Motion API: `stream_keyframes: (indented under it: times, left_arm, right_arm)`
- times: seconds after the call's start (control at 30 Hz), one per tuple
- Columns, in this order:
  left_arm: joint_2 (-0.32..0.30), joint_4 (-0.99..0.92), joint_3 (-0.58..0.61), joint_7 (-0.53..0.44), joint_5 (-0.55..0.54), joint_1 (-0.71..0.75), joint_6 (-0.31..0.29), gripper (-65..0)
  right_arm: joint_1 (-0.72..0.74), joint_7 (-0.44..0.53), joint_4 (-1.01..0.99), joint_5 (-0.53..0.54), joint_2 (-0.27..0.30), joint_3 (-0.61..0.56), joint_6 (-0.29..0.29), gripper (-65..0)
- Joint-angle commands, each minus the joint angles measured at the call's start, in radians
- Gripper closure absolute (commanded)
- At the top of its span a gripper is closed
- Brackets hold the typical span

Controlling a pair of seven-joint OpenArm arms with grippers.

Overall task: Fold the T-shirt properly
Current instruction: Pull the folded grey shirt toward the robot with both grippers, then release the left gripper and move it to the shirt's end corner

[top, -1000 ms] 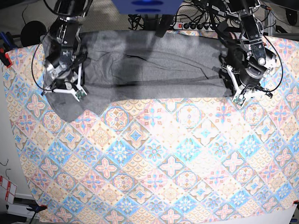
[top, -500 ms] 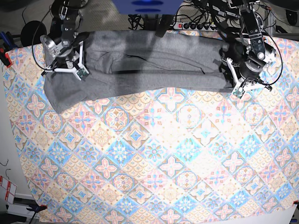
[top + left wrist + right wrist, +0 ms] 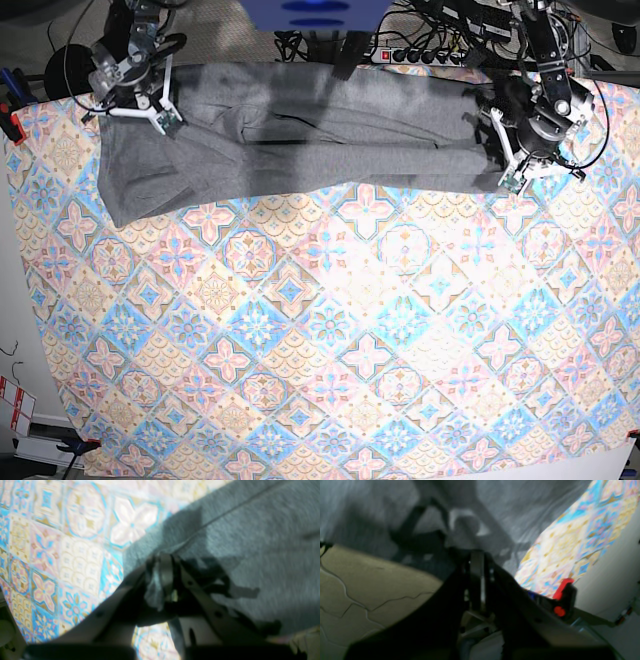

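The grey T-shirt (image 3: 300, 130) lies stretched in a wide band along the far edge of the table, with a lower corner hanging down at the left (image 3: 125, 205). In the base view my right gripper (image 3: 166, 117) sits at the shirt's upper left. It is shut on the cloth, and its wrist view shows the closed fingers (image 3: 476, 565) in front of grey fabric (image 3: 382, 507). My left gripper (image 3: 510, 182) is at the shirt's right end. Up close, my left gripper (image 3: 162, 580) pinches a bunched bit of the T-shirt's (image 3: 250, 542) edge.
A colourful patterned tablecloth (image 3: 330, 330) covers the table. A power strip (image 3: 420, 55) and cables lie beyond the far edge, beside a blue mount (image 3: 315, 12). A red clamp (image 3: 563, 597) holds the cloth at the left edge. Beige floor (image 3: 370, 585) shows past the table.
Both grippers have moved toward the far edge and dragged the T-shirt with them. The right gripper travelled further, so the shirt's left part has pulled up and flattened.
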Motion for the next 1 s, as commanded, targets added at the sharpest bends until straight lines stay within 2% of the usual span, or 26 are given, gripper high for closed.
stream_keyframes:
  times: [0.0,0.23,0.4,0.5,0.6,0.77,0.87,0.97]
  left_arm:
    - [-0.019,0.015,-0.013,-0.004,-0.003,-0.001,0.009,0.0]
    - [-0.026,0.004,-0.051,-0.004,0.005,0.011,0.009,0.0]
    - [-0.016,-0.102,-0.047,-0.002,0.114,-0.029,0.009,0.0]
    - [0.010,-0.149,-0.051,-0.002,0.188,-0.056,0.009,-0.8]
    - [0.037,-0.146,-0.051,-0.002,0.257,-0.058,0.009,-12.3]
    - [0.047,-0.123,-0.053,-0.002,0.263,-0.055,0.009,-30.6]
    - [0.048,-0.091,-0.048,-0.002,0.263,-0.049,0.009,-34.5]
    - [0.048,-0.072,-0.051,-0.001,0.263,-0.049,0.009,-35.1]
  right_arm:
    - [-0.008,0.002,0.019,-0.002,-0.004,0.005,-0.005,-1.9]
    - [-0.039,0.009,0.019,-0.002,-0.037,0.005,-0.005,-1.9]
    - [-0.010,0.002,0.019,-0.009,-0.070,0.006,-0.005,-2.3]
    - [-0.007,0.002,0.017,-0.025,-0.078,0.016,-0.005,-2.3]
    - [-0.007,0.002,0.016,-0.067,-0.081,0.009,-0.005,-3.8]
    - [-0.005,0.002,0.017,-0.072,-0.089,0.009,-0.005,-11.8]
    - [0.001,0.002,0.017,-0.072,-0.089,0.009,-0.005,-14.1]
    - [0.030,0.002,0.014,-0.072,-0.089,0.011,-0.005,-14.3]
